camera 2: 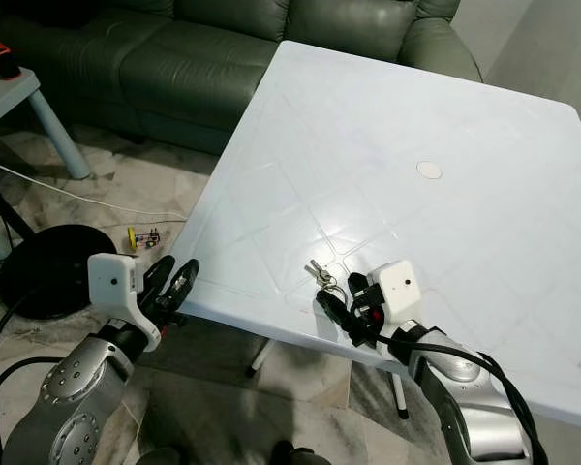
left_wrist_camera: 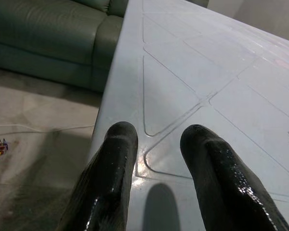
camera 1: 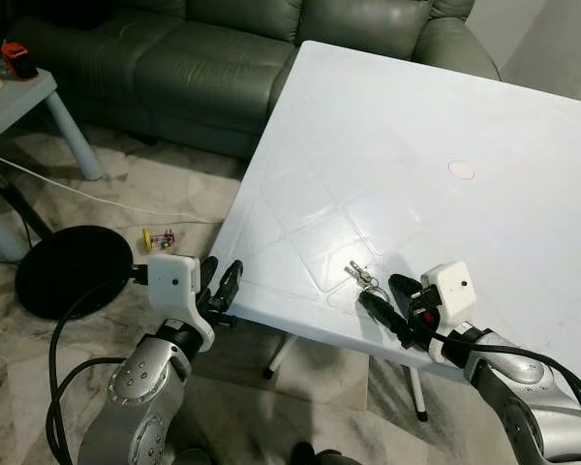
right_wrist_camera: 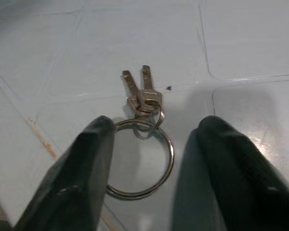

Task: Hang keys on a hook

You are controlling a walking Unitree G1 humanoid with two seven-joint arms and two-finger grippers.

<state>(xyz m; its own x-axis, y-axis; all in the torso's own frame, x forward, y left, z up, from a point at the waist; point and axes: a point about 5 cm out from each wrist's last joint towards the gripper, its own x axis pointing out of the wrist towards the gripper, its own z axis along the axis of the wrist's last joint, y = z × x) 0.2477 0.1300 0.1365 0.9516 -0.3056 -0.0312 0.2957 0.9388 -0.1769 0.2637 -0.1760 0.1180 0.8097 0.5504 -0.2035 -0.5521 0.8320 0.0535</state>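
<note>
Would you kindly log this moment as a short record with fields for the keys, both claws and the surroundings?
keys: two keys on a ring, lying flat on the white table near its front edge
right claw: right claw open, fingers either side of the ring, not gripping
left claw: left claw open, at the table's left front corner
surroundings: green sofa behind table

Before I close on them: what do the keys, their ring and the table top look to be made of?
Keys: metal, probably brass or nickel-plated, dull yellowish-grey. Ring: steel-like wire, shiny, catching highlights. Table: likely moulded plastic, pale glossy white, with pressed panel grooves and soft reflections. The right gripper hangs over the ring, jaws open to either side of it.
</note>
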